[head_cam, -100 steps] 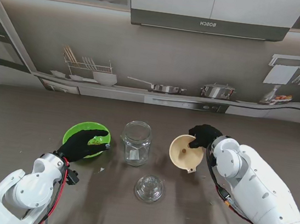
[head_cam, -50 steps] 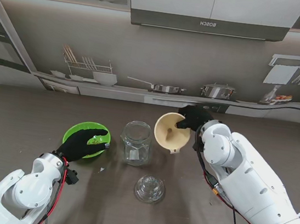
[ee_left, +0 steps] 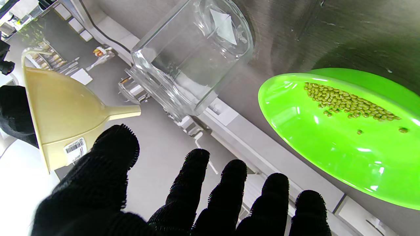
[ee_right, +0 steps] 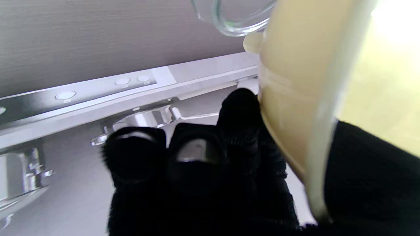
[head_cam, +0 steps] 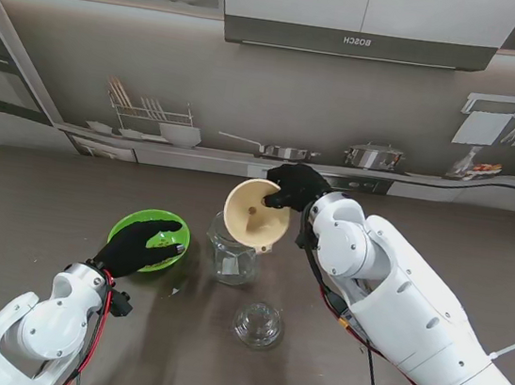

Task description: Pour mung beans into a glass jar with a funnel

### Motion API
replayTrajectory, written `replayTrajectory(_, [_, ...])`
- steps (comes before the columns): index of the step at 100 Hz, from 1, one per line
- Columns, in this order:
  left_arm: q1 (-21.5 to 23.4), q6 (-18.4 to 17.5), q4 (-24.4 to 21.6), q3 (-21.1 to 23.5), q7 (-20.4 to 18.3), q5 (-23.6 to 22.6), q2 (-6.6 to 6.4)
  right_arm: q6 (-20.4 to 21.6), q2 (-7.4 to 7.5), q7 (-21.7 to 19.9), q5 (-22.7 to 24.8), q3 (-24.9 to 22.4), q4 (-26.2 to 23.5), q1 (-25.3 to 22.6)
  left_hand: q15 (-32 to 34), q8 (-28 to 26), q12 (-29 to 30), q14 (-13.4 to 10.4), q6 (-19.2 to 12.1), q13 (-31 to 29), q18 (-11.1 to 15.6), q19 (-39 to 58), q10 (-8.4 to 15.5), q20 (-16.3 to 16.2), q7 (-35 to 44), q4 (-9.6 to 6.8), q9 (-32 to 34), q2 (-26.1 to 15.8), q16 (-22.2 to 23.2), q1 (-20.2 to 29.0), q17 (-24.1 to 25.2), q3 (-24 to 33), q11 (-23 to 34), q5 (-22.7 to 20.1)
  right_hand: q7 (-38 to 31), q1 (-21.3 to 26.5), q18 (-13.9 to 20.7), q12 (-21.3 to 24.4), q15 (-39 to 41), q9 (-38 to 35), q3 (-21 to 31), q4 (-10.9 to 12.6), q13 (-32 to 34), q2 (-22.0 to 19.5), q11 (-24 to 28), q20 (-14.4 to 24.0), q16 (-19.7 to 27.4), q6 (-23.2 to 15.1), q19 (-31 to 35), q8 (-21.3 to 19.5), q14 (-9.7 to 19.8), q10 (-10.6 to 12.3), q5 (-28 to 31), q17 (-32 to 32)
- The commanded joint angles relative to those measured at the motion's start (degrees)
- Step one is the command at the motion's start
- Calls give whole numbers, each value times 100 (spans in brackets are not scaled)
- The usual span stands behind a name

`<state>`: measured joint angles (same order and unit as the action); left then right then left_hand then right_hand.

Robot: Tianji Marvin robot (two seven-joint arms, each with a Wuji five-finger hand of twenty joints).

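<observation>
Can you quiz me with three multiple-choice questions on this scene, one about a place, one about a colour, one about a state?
1. Where is the jar lid?
A. on the jar
B. on the table, nearer to me than the jar
C. in the bowl

2. What colour is the bowl of mung beans?
A. green
B. red
C. white

3. What does the right hand hold?
A. nothing
B. the lid
C. the funnel

Answers: 1 B, the lid lies on the table before the open glass jar. 2 A, bright green in both views. 3 C, its fingers grip the funnel's rim.
</observation>
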<state>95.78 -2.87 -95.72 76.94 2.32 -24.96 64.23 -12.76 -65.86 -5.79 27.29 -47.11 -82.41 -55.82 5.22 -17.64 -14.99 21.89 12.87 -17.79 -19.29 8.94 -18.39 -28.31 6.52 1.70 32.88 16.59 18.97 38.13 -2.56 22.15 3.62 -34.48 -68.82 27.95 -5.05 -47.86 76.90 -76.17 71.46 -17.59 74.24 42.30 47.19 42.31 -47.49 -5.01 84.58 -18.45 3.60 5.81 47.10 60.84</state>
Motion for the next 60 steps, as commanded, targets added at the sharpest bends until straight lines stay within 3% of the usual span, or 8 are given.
replayTrajectory(1, [26,-22,-34,18,-80,9,28,16,-60,-155,-16,96,-47,36,-137,25,-11,-105,28,107,7,-84,-32,-58,13,-63,-43,-215,-75,136,100,-146,-9,-65,-33,196,-70,-71,95,-340,190,-23,142,-79,-12,162,-13,16,230,-159,170,-99,10,37])
replayTrajectory(60, [82,-25,-78,75,-51,19,34,298,-224,-74,-41,852,820,563,-135,27,-10,-110,32,103,11,-82,-37,-61,8,-64,-37,-216,-75,141,95,-140,-8,-60,-25,159,-103,-31,-168,-241,117,-4,134,-140,9,160,117,-59,97,-174,135,-42,-65,-192])
